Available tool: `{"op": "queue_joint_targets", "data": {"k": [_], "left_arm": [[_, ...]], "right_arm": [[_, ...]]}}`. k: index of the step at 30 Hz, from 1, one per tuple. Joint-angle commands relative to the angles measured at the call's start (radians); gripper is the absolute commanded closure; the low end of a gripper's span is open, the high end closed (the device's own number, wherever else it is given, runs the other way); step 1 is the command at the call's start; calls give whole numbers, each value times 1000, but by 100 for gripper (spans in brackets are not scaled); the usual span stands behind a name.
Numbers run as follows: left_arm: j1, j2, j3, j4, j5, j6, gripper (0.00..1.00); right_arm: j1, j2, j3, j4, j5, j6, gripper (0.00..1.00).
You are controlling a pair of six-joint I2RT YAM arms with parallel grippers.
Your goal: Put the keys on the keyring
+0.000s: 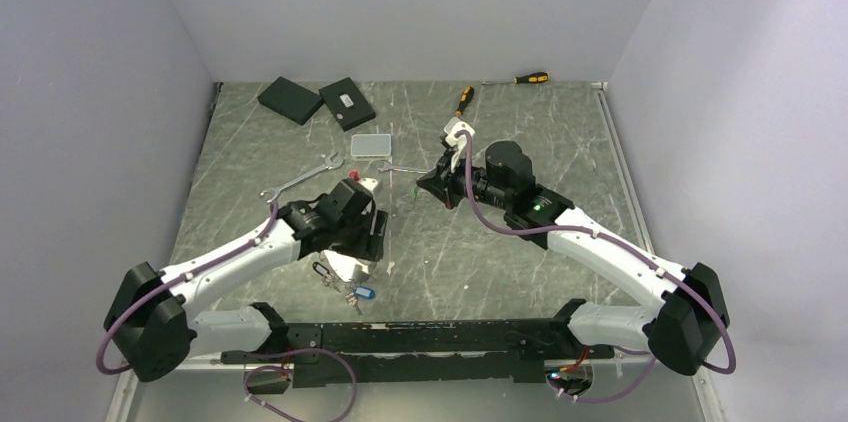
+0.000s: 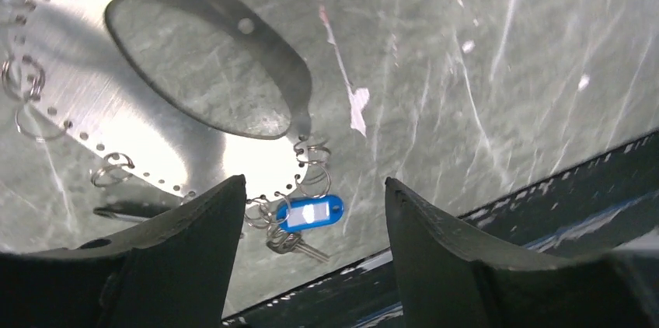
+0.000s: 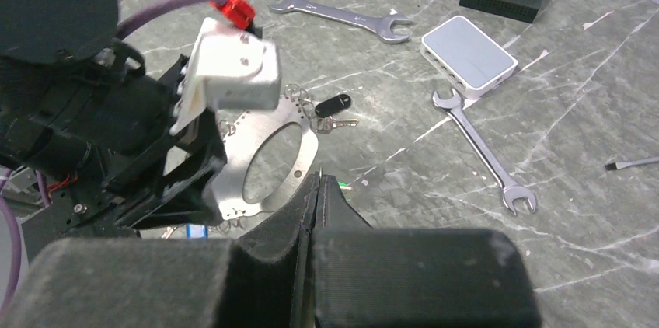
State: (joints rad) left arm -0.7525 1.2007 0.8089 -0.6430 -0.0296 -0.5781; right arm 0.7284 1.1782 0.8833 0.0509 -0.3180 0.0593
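Note:
The keyring (image 2: 116, 102) is a flat silvery loop with a big oval hole and small split rings along its holed edge. It lies on the table under my left gripper (image 2: 312, 181), which is open and empty above it. A key with a blue tag (image 2: 311, 211) hangs from the loop's near edge. A key with a black tag (image 3: 332, 104) sits at its left edge. My right gripper (image 3: 319, 176) is shut beside the loop (image 3: 305, 141). A thin metal sliver shows between its tips, and a bit of green tag (image 3: 343, 185) peeks out beside them.
Two silver wrenches (image 3: 342, 15) (image 3: 482, 149) and a small white box (image 3: 468, 54) lie behind the loop. Two black boxes (image 1: 291, 99) (image 1: 347, 102) and two yellow-and-black screwdrivers (image 1: 463, 100) (image 1: 528, 78) lie at the back. The black rail (image 2: 497, 219) runs along the near edge.

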Motion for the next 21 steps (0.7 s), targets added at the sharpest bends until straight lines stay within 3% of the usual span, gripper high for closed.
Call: {"op": "queue_joint_targets", "data": {"k": [1,4,10,14,21], "left_arm": [[-46,-55,-25,105,135,340,32],[-90,-43,-8,159,268,530,42],[-197,215,198,-100,242,836,53],[-246,356,274,-305,134,920,58],[-272,271,168,-203,105,940,56]], "right_arm": [[5,-16,-9,37,18,-13,100],[7,-31,-17,39,22,-15,100],[12,-56,-24,37,42,-25,100],[15,-60,-21,28,50,-32,100],[17,-57,-22,29,56,-35,100]]}}
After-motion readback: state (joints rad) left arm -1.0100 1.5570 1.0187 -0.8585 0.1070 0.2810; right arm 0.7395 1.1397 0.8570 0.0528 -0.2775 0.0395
